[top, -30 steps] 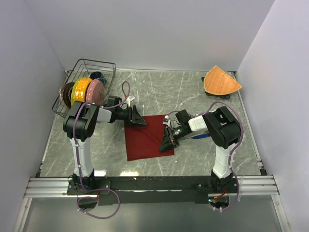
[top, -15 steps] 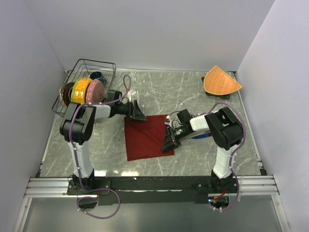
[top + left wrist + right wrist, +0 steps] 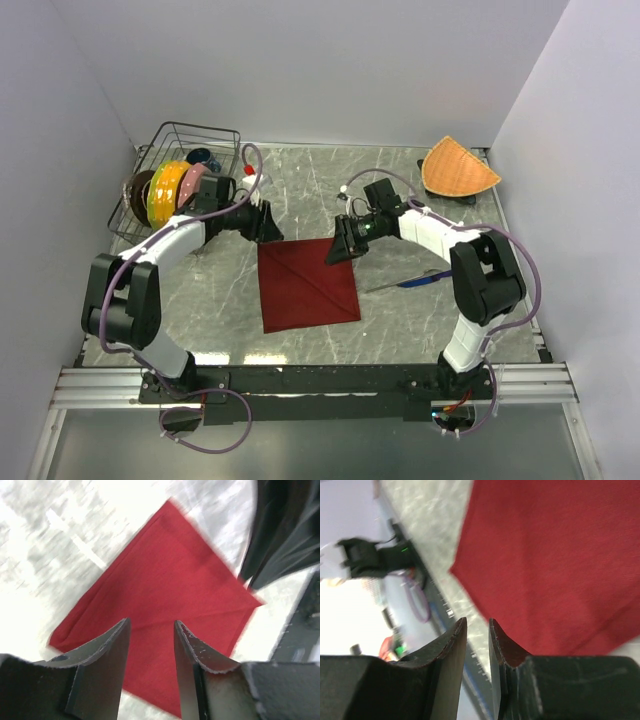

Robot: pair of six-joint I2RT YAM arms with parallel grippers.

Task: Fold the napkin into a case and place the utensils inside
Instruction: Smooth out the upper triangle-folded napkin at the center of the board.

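White-and-black arms (image 3: 170, 240) — lilac cables (image 3: 261, 165).

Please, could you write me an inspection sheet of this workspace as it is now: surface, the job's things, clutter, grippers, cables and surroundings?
Surface: grey veined table; no damage seen.
Job's things: dark red napkin lies flat with one diagonal crease; utensils lie on the table just right of it, not inside.
Clutter: wire rack holding plates at far left; orange mat in the far right corner.
Grippers: left gripper open and empty, by the napkin's far left corner; right gripper narrowly open and empty, by its far right corner.
Cables: purple cables loop off both arms; none lies on the napkin.
Surroundings: pale walls on three sides; metal rail with the arm mounts along the near side.
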